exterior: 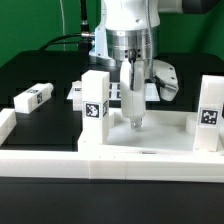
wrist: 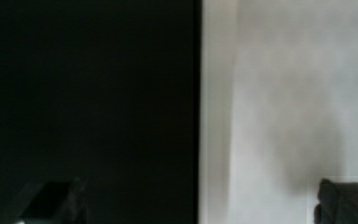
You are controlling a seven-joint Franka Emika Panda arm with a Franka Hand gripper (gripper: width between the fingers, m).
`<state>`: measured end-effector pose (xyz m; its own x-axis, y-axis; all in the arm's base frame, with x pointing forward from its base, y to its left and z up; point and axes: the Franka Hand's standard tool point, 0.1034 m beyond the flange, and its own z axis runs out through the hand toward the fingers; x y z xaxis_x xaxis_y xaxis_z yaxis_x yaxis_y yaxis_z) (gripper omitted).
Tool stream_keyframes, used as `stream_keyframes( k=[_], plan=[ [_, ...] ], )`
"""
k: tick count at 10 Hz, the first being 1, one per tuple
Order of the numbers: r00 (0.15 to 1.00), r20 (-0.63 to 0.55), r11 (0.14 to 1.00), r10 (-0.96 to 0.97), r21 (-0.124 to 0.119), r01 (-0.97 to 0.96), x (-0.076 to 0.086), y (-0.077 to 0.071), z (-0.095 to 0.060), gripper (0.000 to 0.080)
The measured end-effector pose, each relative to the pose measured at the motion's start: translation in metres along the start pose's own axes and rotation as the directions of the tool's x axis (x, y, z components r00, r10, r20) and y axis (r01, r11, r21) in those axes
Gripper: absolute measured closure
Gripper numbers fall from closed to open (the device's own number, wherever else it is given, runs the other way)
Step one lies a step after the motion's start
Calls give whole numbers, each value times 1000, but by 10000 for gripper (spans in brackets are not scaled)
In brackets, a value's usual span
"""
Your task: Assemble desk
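Wrist view: end effector (wrist: 197, 204) wide open, astride rim of large flat white plastic tabletop (wrist: 291, 100) on black bench (wrist: 87, 100); I'd drop w/ rim centred in gap, then close, minding upright white block leg (exterior: 95, 97) at its 9 o'clock in ext. view.

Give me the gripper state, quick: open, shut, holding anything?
Gripper: open, fingers spread wide, gripping nothing; it hangs low over the white tabletop.
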<state>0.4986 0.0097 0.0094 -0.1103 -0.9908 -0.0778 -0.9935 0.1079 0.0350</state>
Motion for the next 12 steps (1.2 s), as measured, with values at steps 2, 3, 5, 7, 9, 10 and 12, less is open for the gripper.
stream_keyframes(
  k=[2,3,5,7,9,10,12],
  plan=[
    [1000,0,1000,-3,-1,3,-1,0,0,400],
    [1000,0,1000,-3,-1,3,-1,0,1,400],
    [1000,0,1000,-3,-2,3,-1,0,1,713],
    [1000,-4,1000,-7,11,7,-1,-2,-1,735],
    [1000,-4,1000,-8,11,8,-1,-3,-1,735],
    [1000,-4,1000,-8,12,8,-1,-3,-1,735],
    [1000,-4,1000,-9,12,9,-1,-3,-1,735]
  ],
)
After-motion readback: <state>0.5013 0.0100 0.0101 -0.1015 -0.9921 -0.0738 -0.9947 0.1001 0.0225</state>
